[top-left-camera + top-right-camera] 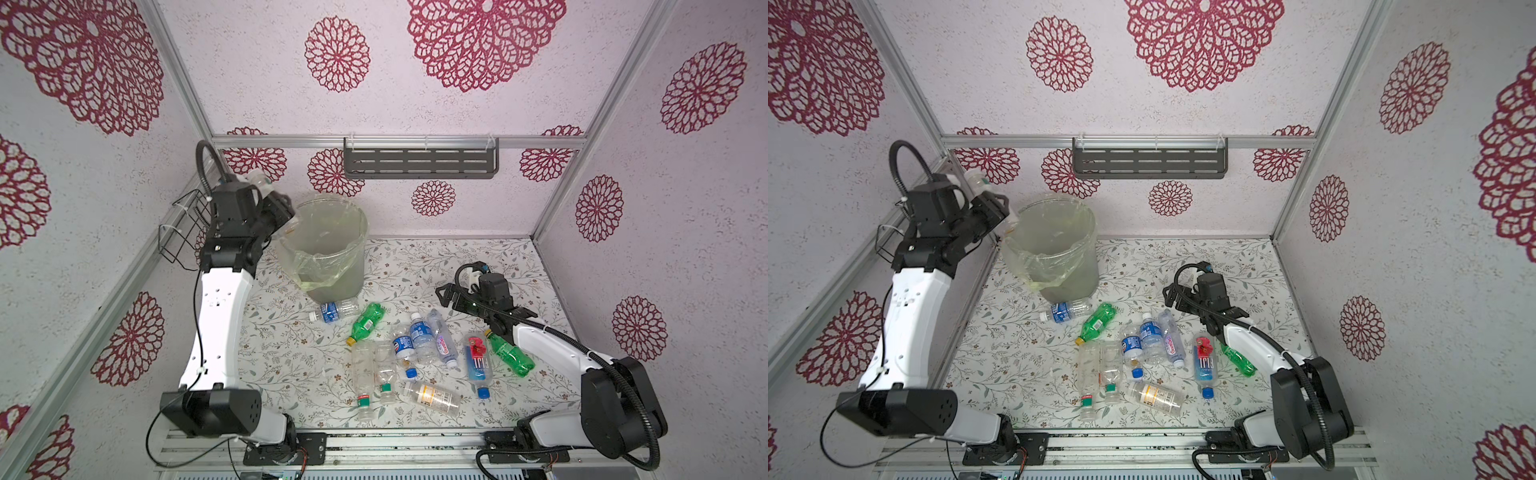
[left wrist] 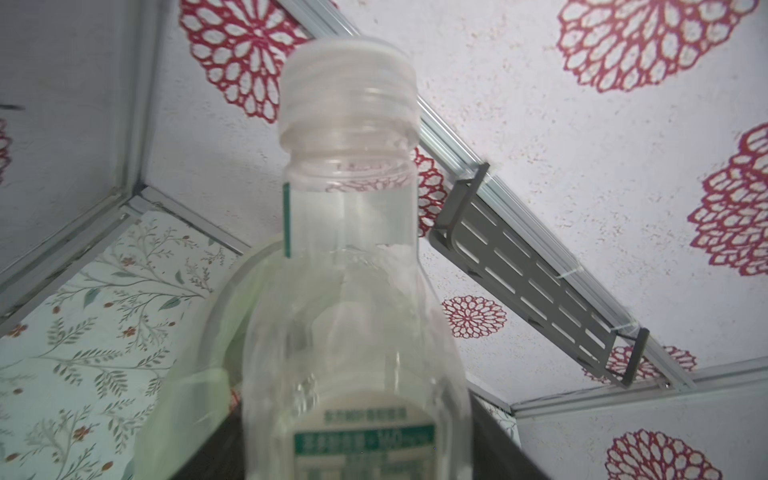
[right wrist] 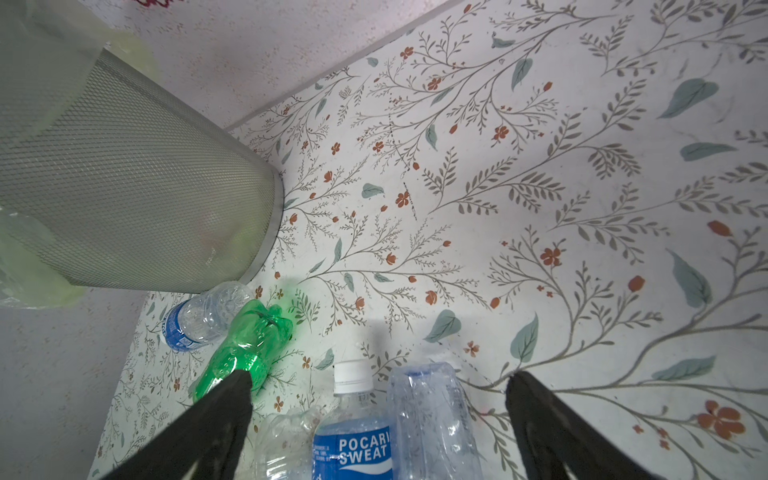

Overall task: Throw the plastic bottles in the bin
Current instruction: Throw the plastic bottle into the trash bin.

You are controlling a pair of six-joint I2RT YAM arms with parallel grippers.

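Holds left gripper (image 1: 284, 214) high beside rim of round grey-green bag-lined bin (image 1: 349, 278), left of centre, with clear white-capped plastic bottle (image 2: 353, 291) between jaws; cannot tell whether gripped. Hangs right gripper (image 3: 378, 382) low, jaws wide and empty, over scattered plastic bottles (image 1: 420, 336) at lower centre.

White arm shells (image 1: 220, 316), black joints (image 1: 224, 409), ribbed black cables (image 1: 642, 409), black right tool (image 3: 380, 380)

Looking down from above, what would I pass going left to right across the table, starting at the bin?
bin → white-capped blue-label bottle → red-and-blue Fiji bottle → rightmost green bottle. The bottles that overlap these sideways are left out, since their place in the order is unclear.
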